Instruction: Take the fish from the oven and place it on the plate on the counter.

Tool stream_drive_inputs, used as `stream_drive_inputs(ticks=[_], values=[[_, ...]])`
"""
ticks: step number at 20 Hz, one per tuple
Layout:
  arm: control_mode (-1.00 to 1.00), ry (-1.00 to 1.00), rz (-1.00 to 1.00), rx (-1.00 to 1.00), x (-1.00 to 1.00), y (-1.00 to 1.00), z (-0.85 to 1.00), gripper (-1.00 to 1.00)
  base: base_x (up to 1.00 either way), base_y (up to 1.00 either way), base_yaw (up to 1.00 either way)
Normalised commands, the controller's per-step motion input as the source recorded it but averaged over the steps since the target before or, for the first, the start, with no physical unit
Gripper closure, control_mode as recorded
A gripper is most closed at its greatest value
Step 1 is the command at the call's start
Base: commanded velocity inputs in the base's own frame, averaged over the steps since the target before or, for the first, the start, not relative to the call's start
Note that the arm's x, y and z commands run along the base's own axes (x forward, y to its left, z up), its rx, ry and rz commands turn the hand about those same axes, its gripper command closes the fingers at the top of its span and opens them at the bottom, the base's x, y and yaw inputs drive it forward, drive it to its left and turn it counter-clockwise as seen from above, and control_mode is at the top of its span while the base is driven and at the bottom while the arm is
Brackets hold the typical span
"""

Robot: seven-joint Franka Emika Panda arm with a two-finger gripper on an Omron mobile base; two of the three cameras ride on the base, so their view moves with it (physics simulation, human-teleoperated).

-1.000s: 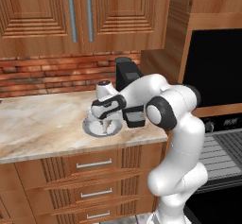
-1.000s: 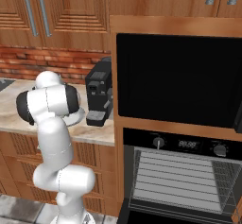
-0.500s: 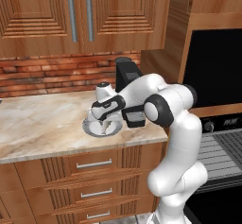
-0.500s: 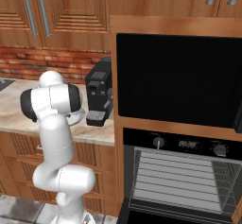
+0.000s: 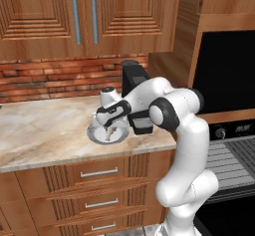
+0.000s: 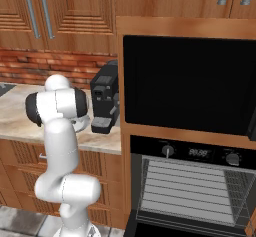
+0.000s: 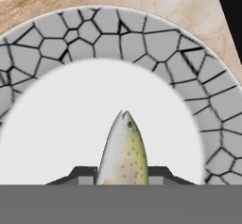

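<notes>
Hand view has the gripper [image 7: 122, 172] clamped on the fish [image 7: 123, 150] just over the white centre of the plate [image 7: 156, 43] near the counter's [image 5: 40, 130] front edge; releasing tilted could slide it onto the rim

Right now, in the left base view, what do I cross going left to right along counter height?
Bare counter → plate with the gripper above it, shut on the fish → coffee machine behind the arm → oven with its wire racks.
</notes>
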Motion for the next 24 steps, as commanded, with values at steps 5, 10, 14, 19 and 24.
stream_drive_inputs(ticks=[5,10,14,19,24], values=[[-1.00,-0.01,-0.06,0.00,0.04,0.00,-0.20,1.00,0.00,0.00,0.00],[-1.00,0.00,-0.04,0.00,0.01,0.00,-0.06,1.00,0.00,0.00,0.00],[-1.00,0.00,-0.04,0.00,0.05,0.02,0.00,-1.00,0.00,0.00,0.00],[-1.00,0.00,-0.03,0.00,0.03,0.01,0.00,-1.00,0.00,0.00,0.00],[-1.00,0.00,-0.03,0.00,0.05,0.00,0.00,-1.00,0.00,0.00,0.00]])
